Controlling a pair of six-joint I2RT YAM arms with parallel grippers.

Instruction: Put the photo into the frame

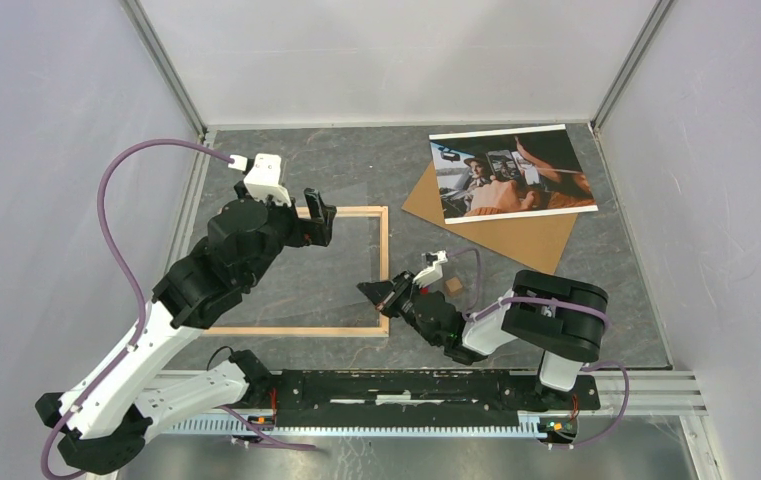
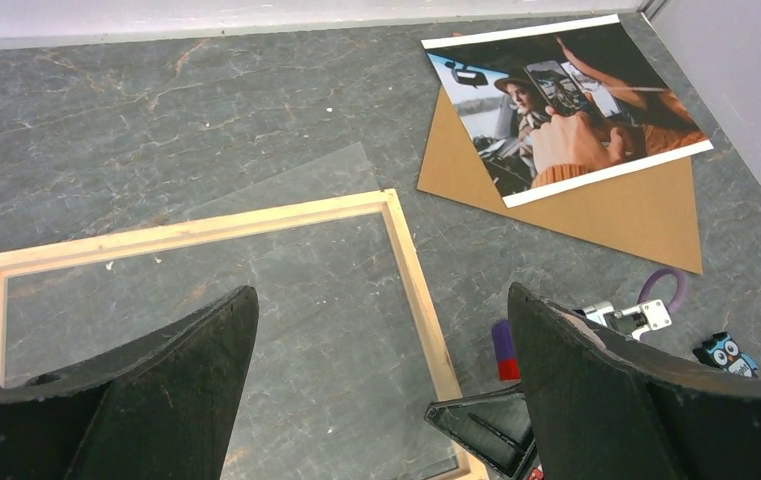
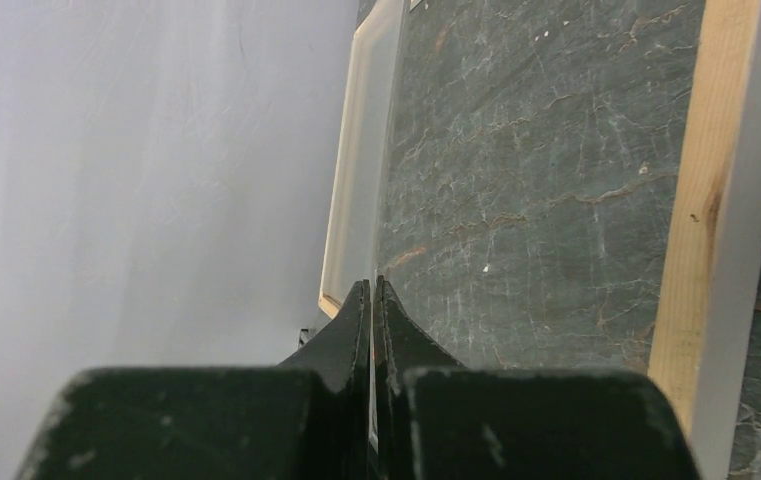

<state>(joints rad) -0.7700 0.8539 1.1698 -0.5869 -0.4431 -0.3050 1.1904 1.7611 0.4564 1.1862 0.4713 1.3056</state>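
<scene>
The photo (image 1: 511,172) lies flat at the back right, partly on the brown backing board (image 1: 516,235); it also shows in the left wrist view (image 2: 566,105). The wooden frame (image 1: 384,260) lies flat at centre left, and shows in the left wrist view (image 2: 416,270) and the right wrist view (image 3: 701,230). A clear pane (image 2: 306,180) sits over the frame. My right gripper (image 1: 381,293) is low at the frame's right slat, shut on the pane's edge (image 3: 368,200). My left gripper (image 1: 321,218) hovers open and empty over the frame's far side (image 2: 381,300).
The backing board (image 2: 636,215) lies right of the frame, under the photo's near corner. Grey walls enclose the dark stone table (image 1: 616,290) on the left, back and right. A metal rail (image 1: 406,385) with the arm bases runs along the near edge.
</scene>
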